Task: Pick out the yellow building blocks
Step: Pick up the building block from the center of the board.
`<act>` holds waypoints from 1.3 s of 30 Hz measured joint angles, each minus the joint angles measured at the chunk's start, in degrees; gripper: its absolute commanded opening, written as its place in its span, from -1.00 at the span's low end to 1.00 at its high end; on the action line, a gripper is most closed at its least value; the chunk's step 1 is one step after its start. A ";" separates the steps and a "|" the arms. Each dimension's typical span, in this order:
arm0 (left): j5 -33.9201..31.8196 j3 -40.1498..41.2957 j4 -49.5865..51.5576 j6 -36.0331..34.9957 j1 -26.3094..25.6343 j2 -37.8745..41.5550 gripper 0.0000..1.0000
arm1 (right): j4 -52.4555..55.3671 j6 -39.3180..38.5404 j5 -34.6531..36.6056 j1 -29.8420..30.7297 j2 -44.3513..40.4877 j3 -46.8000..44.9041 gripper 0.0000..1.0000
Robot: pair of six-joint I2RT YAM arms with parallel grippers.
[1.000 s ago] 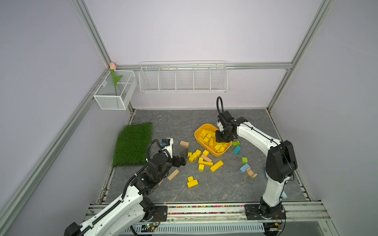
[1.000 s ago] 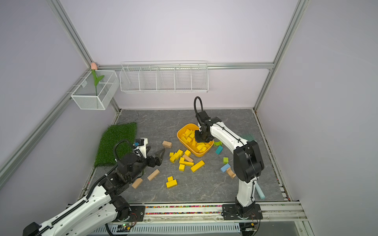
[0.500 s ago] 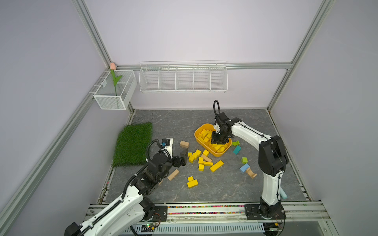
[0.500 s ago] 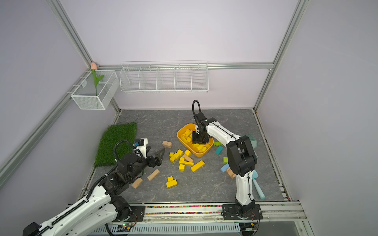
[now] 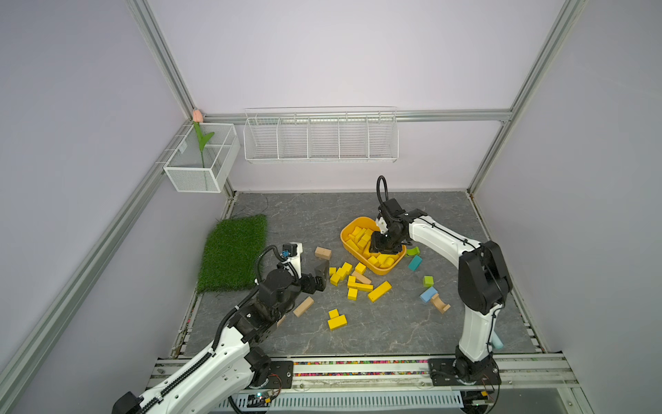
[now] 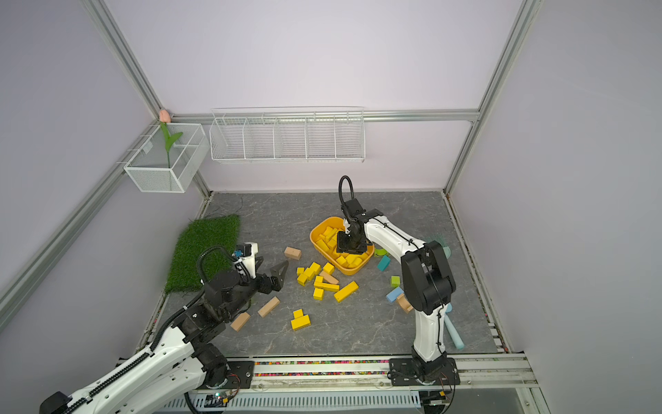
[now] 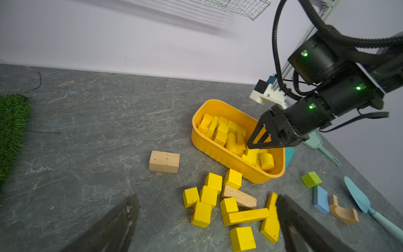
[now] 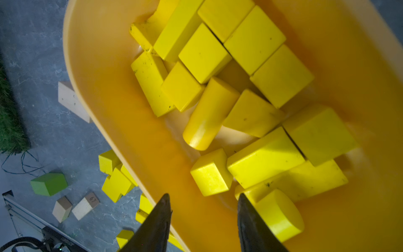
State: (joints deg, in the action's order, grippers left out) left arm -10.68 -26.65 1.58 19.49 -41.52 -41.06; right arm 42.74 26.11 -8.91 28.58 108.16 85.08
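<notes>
Several yellow building blocks (image 5: 353,283) lie loose on the grey floor beside the yellow-orange tub (image 5: 344,241). Two more (image 5: 336,320) sit nearer the front. More yellow blocks (image 8: 253,39) fill the tub, a cylinder (image 8: 207,115) among them. My right gripper (image 5: 383,248) hangs low over the tub's right half. In the right wrist view this gripper (image 8: 203,196) is open, with nothing between its fingers. My left gripper (image 5: 320,276) hovers left of the loose cluster. In the left wrist view it (image 7: 207,200) is wide open with the blocks (image 7: 209,196) in front of it.
Tan wooden blocks (image 5: 322,253) (image 5: 303,307) lie among and left of the yellow ones. Green (image 5: 427,280), blue (image 5: 428,294) and teal (image 5: 415,262) blocks and a tan arch (image 5: 440,303) lie right of the tub. A grass mat (image 5: 234,251) covers the left floor. A teal tool (image 6: 453,331) lies by the right arm's base.
My right gripper has shifted a little leftward over the tub and its jaws have spread apart. The left arm has not moved.
</notes>
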 measured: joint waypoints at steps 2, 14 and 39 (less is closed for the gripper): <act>0.00 0.00 0.00 0.00 0.00 -0.13 0.99 | -1.31 0.00 0.13 0.00 -4.37 -4.02 0.02; 0.50 -0.63 0.35 -0.02 0.00 -6.60 0.99 | -21.51 2.45 -5.01 1.66 -37.53 -42.73 0.10; 5.25 -36.92 25.83 0.31 3.69 -49.94 0.34 | -35.41 8.20 -1.33 2.38 -49.64 -57.72 0.15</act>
State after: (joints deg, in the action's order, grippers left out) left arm -5.43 -63.57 27.42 19.79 -37.82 -91.00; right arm 7.33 34.30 -10.24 30.96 58.52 27.35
